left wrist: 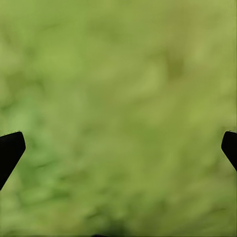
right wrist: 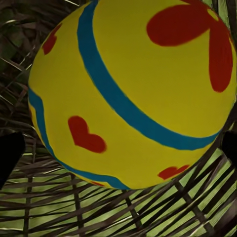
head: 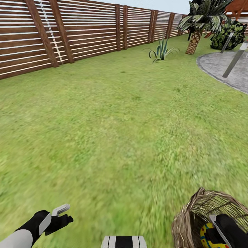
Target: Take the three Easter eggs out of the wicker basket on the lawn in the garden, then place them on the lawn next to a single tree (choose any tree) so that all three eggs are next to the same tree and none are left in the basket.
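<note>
Where wicker basket tilts, egg inside.

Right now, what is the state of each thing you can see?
Basket: on the grass, tipped, mouth facing the robot.
Egg: inside the basket, between the right gripper's fingertips.
Right gripper: open, reaching into the basket.
Left gripper: open, empty, over grass.

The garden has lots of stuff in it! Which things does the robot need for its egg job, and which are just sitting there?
For the job:
- Easter egg, inside the basket
- wicker basket
- lawn
- right gripper, reaching into the basket
- palm

Just sitting there:
- wooden fence
- spiky plant
- grey patio
</note>
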Available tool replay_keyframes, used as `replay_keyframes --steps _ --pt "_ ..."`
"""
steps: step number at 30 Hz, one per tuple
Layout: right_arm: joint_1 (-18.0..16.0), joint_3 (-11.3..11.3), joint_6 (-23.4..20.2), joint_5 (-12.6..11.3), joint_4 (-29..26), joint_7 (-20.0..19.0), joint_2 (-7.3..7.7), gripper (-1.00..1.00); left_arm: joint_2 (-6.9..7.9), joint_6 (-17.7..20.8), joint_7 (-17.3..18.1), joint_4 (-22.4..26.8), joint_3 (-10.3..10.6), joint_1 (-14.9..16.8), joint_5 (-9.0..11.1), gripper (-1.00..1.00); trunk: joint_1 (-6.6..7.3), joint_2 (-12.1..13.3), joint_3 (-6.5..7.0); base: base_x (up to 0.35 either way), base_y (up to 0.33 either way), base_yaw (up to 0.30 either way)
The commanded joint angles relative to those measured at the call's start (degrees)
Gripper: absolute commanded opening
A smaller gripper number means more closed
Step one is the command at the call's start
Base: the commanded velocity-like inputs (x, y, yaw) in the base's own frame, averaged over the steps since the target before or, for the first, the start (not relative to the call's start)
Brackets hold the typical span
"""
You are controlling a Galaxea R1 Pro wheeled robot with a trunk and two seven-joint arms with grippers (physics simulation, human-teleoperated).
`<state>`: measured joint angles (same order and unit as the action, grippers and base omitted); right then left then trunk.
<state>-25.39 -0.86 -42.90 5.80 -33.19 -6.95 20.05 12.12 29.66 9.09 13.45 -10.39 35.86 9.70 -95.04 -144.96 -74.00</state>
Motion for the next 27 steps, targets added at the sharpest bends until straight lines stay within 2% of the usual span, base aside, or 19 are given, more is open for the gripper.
replay_keyframes --steps 1,9,23,24,27 --pt "0.0 -0.1 -0.3 0.6 -0.1 -0.5 -0.01 1.00 0.01 0.4 0.0 0.1 -0.1 0.0 0.5 1.00 -0.01 0.0 -0.27 0.000 0.000 0.000" --pt "0.0 -0.1 -0.3 0.6 -0.1 -0.5 -0.02 1.00 0.10 0.4 0.0 0.1 -0.1 0.0 0.6 1.00 -0.22 -0.1 -2.04 0.000 0.000 0.000" --pt "0.0 -0.2 0.3 0.5 -0.2 -0.5 0.32 1.00 0.01 0.4 0.0 0.1 -0.1 0.0 0.6 1.00 -0.22 -0.1 -2.04 0.000 0.000 0.000" --pt "0.0 -0.2 0.4 0.5 -0.2 -0.5 0.32 -1.00 0.01 0.4 0.0 0.1 -0.1 0.0 0.6 1.00 -0.22 -0.1 -2.04 0.000 0.000 0.000" --pt "0.0 -1.2 0.2 0.6 -0.3 -0.5 0.28 -1.00 -0.03 0.4 0.0 0.1 -0.1 0.0 0.6 1.00 -0.22 -0.1 -2.04 0.000 0.000 0.000"
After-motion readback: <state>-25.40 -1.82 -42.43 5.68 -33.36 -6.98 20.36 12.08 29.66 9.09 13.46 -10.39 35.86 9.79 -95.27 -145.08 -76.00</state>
